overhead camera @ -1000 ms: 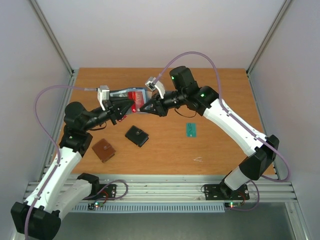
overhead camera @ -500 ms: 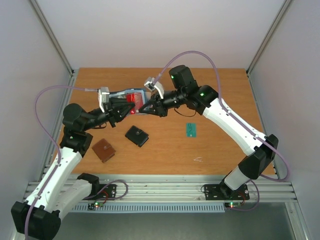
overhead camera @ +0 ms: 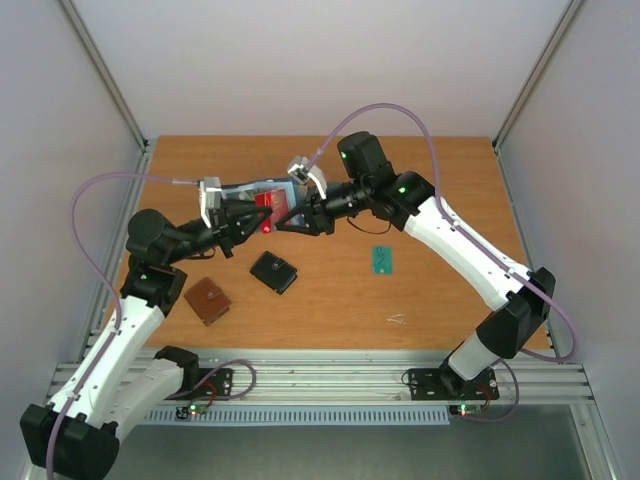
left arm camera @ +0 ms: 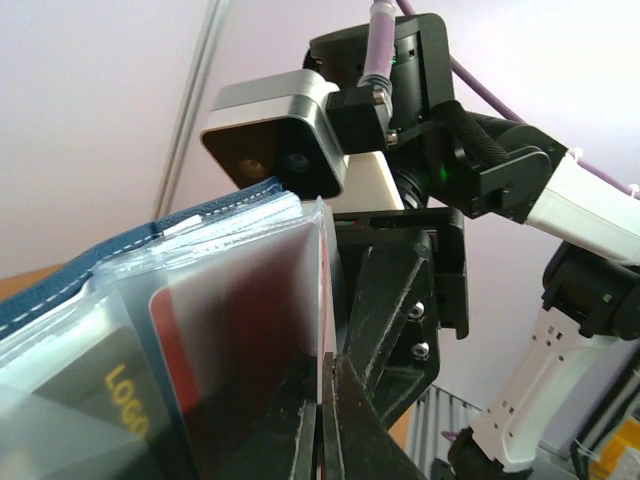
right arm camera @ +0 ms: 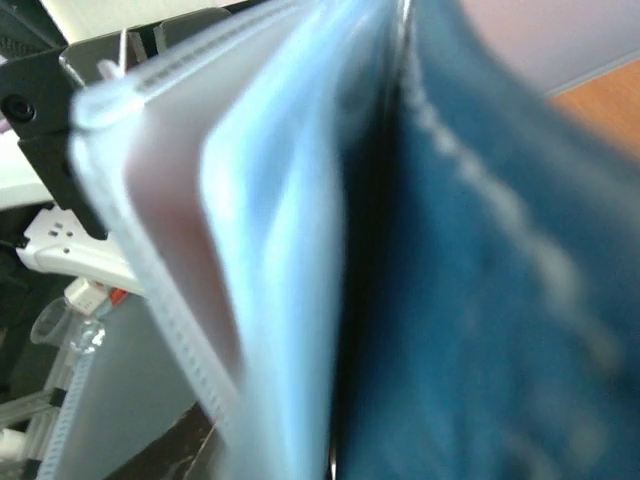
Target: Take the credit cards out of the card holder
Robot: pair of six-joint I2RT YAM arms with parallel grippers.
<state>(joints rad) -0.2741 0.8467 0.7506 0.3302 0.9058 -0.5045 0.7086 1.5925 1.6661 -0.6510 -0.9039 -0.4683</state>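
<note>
The card holder (overhead camera: 245,190) is at the far side of the desk (overhead camera: 450,200), between the 2 arms. It is open, and its clear pockets (left arm camera: 250,260) fan out from the dark blue cover (right arm camera: 480,300).

The left pincer (left arm camera: 320,410) is closed on the thin edge of the red card, at a clear pocket of the card holder. The right pincer (overhead camera: 280,220) meets the card holder from the right side. Its own camera is filled by a blurred view of the cover and pockets, but the pincer is partly open.

The red card (left arm camera: 175,330) is inside a pocket of the card holder, and the black card (left arm camera: 90,400) with yellow print is in the pocket beside it. The green card (overhead camera: 382,260) lies flat on the desk, well to the right of the card holder and nearer to the arm bases.

A black wallet (overhead camera: 273,271) lies just in front of the card holder, and a brown wallet (overhead camera: 207,300) lies in front and to the left of it.
</note>
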